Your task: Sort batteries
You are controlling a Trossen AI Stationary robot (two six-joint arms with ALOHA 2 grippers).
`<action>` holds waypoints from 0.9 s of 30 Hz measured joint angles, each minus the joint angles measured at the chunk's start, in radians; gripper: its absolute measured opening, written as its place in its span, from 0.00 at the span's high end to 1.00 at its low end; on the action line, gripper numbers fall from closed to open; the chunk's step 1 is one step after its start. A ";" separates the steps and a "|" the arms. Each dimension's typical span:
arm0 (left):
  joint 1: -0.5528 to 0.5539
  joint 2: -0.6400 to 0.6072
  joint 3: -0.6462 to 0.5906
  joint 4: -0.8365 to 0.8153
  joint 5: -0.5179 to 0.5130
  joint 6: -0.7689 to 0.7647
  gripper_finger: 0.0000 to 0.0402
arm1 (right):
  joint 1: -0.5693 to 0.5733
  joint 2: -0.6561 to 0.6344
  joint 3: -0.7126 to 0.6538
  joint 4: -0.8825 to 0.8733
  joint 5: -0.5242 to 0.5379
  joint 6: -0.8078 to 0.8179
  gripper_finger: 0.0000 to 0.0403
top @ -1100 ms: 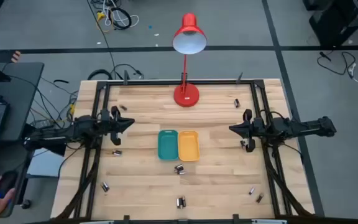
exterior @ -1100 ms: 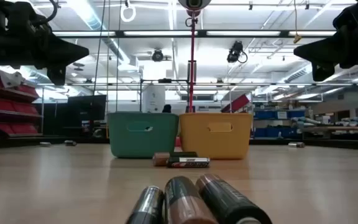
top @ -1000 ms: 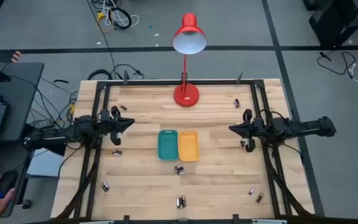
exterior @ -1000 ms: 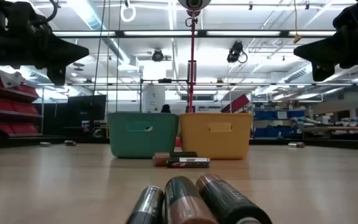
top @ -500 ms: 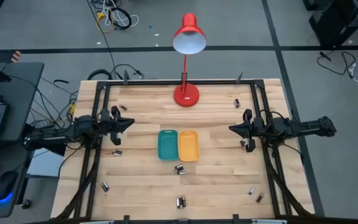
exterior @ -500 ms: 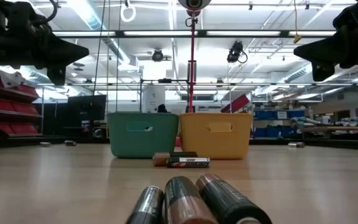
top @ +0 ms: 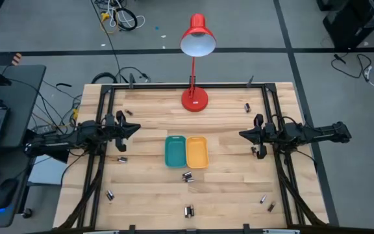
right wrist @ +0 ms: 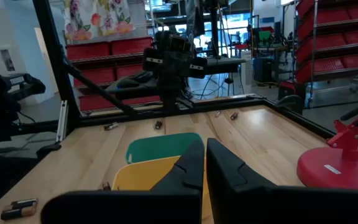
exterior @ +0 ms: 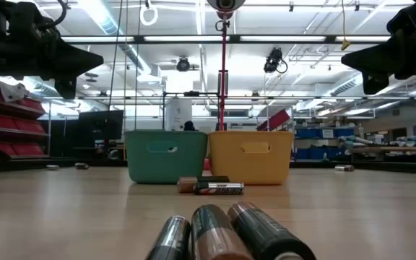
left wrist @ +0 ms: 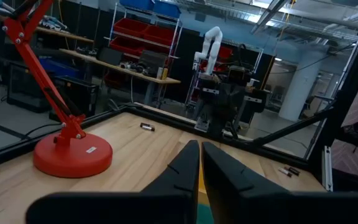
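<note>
Small dark and silvery batteries lie scattered on the wooden table: a pair [top: 187,176] just near of the trays, a group [top: 189,210] at the near edge that fills the low view's foreground [exterior: 230,235], and singles [top: 110,194], [top: 122,159], [top: 265,203], [top: 247,107]. A teal tray [top: 174,151] and a yellow tray [top: 197,152] stand side by side at mid-table. My left gripper [top: 137,128] hovers shut, left of the trays. My right gripper [top: 241,134] hovers shut, right of them. Both point toward the table's middle, well above the wood [left wrist: 199,155], [right wrist: 204,155].
A red desk lamp stands with its base [top: 195,99] at the far middle of the table and its shade [top: 197,36] beyond the far edge. A black frame [top: 174,86] runs along the table's sides. A laptop and a mouse [top: 5,192] sit on a side desk to the left.
Both arms have kept still. A person's hand that lay on the mouse at the left side desk has gone out of view.
</note>
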 joint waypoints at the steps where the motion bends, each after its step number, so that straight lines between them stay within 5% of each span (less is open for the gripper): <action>1: 0.000 0.000 0.000 0.000 0.000 0.000 0.91 | 0.000 0.000 0.000 0.000 0.000 0.000 0.98; 20: 0.000 -0.001 0.000 0.079 0.000 -0.034 0.91 | 0.000 0.000 0.000 0.004 0.000 0.000 0.98; 27: 0.000 0.000 0.000 0.110 -0.004 -0.147 0.91 | -0.001 0.000 0.000 0.144 0.059 0.020 0.98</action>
